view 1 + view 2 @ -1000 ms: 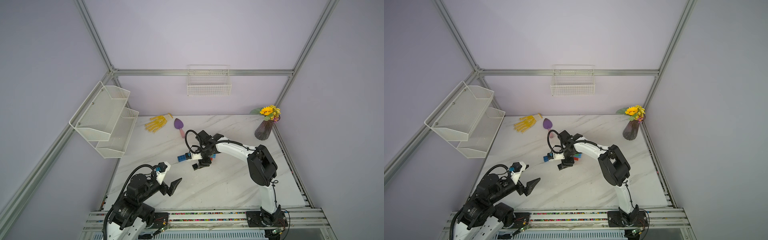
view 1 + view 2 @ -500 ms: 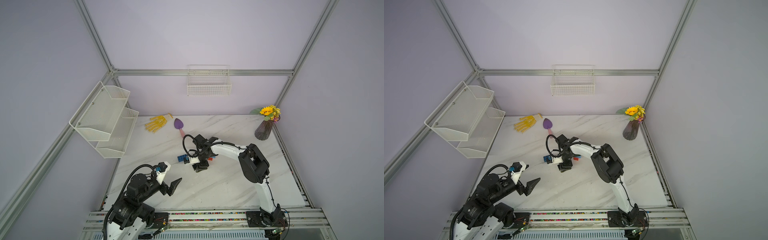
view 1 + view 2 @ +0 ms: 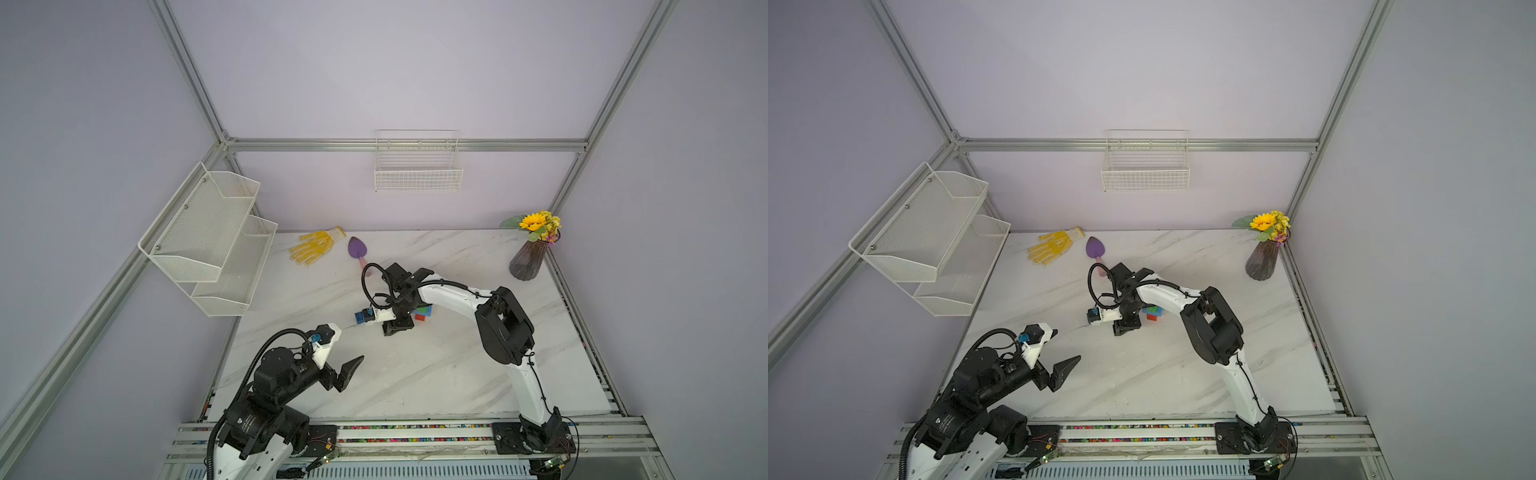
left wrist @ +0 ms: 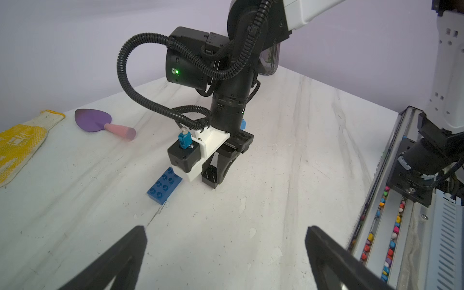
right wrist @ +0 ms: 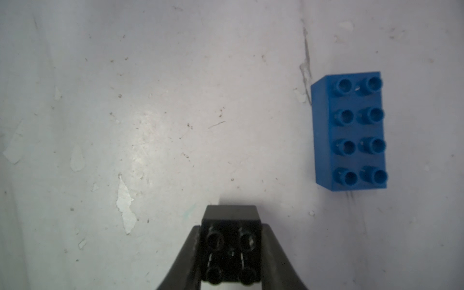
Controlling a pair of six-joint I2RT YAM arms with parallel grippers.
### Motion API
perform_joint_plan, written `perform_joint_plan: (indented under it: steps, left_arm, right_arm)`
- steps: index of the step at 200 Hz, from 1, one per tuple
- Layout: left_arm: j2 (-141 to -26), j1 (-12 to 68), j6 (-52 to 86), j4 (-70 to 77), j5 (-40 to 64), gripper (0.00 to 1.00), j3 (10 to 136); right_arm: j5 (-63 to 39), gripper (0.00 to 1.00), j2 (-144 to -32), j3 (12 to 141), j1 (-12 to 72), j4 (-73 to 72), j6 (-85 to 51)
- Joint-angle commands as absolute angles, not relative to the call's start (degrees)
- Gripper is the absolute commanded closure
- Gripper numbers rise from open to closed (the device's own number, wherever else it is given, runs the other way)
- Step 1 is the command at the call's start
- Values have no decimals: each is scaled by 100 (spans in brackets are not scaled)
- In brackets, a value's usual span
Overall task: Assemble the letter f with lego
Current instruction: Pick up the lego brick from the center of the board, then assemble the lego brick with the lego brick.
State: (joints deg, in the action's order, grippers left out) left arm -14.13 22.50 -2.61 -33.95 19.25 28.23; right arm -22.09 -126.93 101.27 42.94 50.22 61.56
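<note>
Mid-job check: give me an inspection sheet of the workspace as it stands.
Surface: white marble table, scuffed, flaked patches.
Job's things: black brick in the right gripper; blue brick loose beside it; red, green and blue brick cluster partly hidden behind the right arm.
Clutter: yellow glove, purple trowel, vase of flowers along the back.
Grippers: left gripper open, hovering; right gripper closed on the black brick.
Cables: corrugated hose loops above the right wrist, clear of bricks.
Surroundings: wire basket, mesh shelf on walls.

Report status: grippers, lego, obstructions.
Left gripper open, empty. Right gripper shut on black brick. Blue brick alongside, apart. Nothing in the way.
</note>
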Motion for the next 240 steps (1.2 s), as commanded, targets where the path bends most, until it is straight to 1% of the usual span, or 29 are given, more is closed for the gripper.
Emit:
perform_joint_plan:
  steps: [1, 38, 57, 79, 127, 197, 219, 240]
  left_arm:
    - [-1415, 2215, -335, -3208, 1916, 0, 2844]
    - [-1412, 2215, -335, -3208, 1922, 0, 2846]
    - [-1398, 2215, -335, -3208, 1916, 0, 2843]
    - [-1402, 2215, -338, -3208, 1928, 0, 2843]
    - [-1402, 2215, -358, -3208, 1963, 0, 2843]
    - [-1422, 2215, -352, -3208, 2023, 0, 2856]
    - [-1422, 2215, -352, -3208, 2025, 0, 2852]
    - [-1444, 2215, -352, -3208, 2042, 0, 2856]
  right_arm:
    - [-2076, 91, -12753, 10473, 4326, 5350, 5917]
    - [-1983, 91, -12506, 10780, 4043, 5634, 5575]
    - [-1754, 92, -12322, 10810, 3876, 5720, 5430]
    - [-1527, 93, -12129, 10745, 3657, 5800, 5280]
    - [-1483, 93, -11578, 10429, 3293, 5784, 4994]
    - [-1151, 93, -11251, 10124, 3210, 5801, 4670]
    - [-970, 95, -11194, 10006, 3208, 5726, 4544]
    - [-1043, 95, -11064, 9784, 3217, 5529, 4474]
